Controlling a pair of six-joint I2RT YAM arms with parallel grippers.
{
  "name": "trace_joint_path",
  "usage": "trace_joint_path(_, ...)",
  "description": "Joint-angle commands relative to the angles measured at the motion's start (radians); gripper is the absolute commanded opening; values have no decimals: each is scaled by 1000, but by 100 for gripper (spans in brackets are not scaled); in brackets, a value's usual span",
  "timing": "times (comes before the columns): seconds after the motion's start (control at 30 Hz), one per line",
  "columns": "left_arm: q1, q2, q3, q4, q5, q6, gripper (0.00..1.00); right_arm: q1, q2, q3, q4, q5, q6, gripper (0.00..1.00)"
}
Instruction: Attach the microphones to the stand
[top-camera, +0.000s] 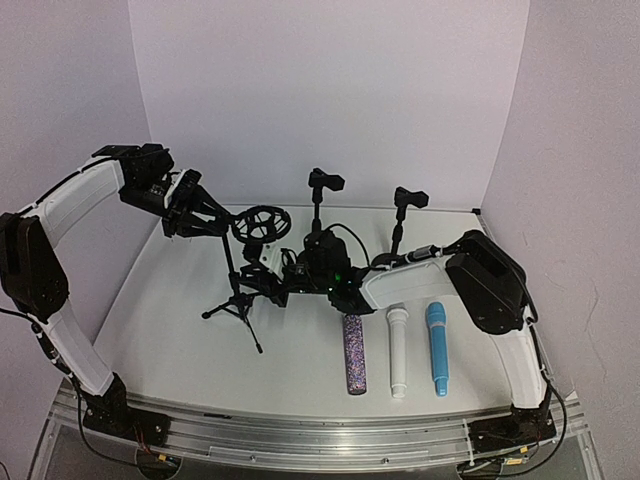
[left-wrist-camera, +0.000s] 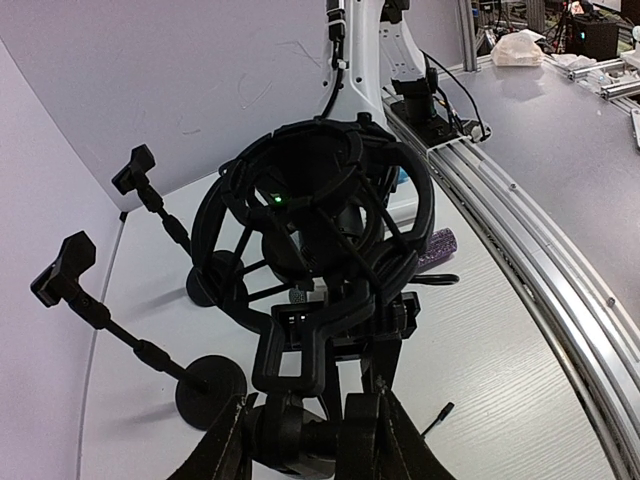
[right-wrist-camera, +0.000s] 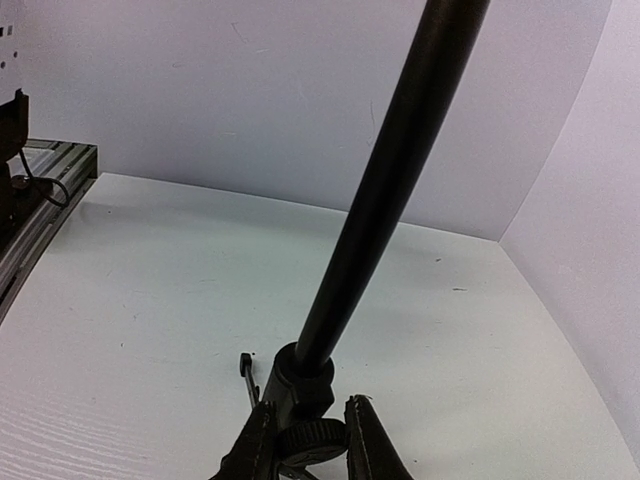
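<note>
A black tripod stand (top-camera: 236, 290) with a round shock mount (top-camera: 262, 222) stands left of centre. My left gripper (top-camera: 213, 222) is shut on the swivel joint at the left side of the mount (left-wrist-camera: 300, 215), its fingers (left-wrist-camera: 215, 455) either side of the joint. My right gripper (top-camera: 264, 278) is shut on the knob (right-wrist-camera: 312, 442) at the collar of the stand's pole (right-wrist-camera: 385, 190). The purple-glitter microphone (top-camera: 354, 354), the white microphone (top-camera: 397, 352) and the light blue microphone (top-camera: 437, 348) lie side by side on the table, right of the stand. The purple one also shows in the left wrist view (left-wrist-camera: 437, 246).
Two small black desk stands with clips stand at the back, one (top-camera: 320, 200) in the middle and one (top-camera: 402, 215) to its right. They show in the left wrist view too (left-wrist-camera: 80, 285) (left-wrist-camera: 150, 190). White walls close in the back and sides. A metal rail (top-camera: 300, 435) runs along the near edge.
</note>
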Motion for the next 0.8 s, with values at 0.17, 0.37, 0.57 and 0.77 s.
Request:
trace_joint_path(0.17,4,-22,2,-25,65,21,0,6,36,39,-64,-4,21,0)
trace_joint_path(0.37,4,-21,0,-20,77,27,0,5,15,19,-78,-37,292,0)
trace_joint_path(0.57,3,-18,-2,-4,80,28,0,-7,7,10,-78,-118,759,0)
trace_joint_path(0.77,4,-18,-7,14,80,27,0,-17,39,55,-78,-179,1135,0)
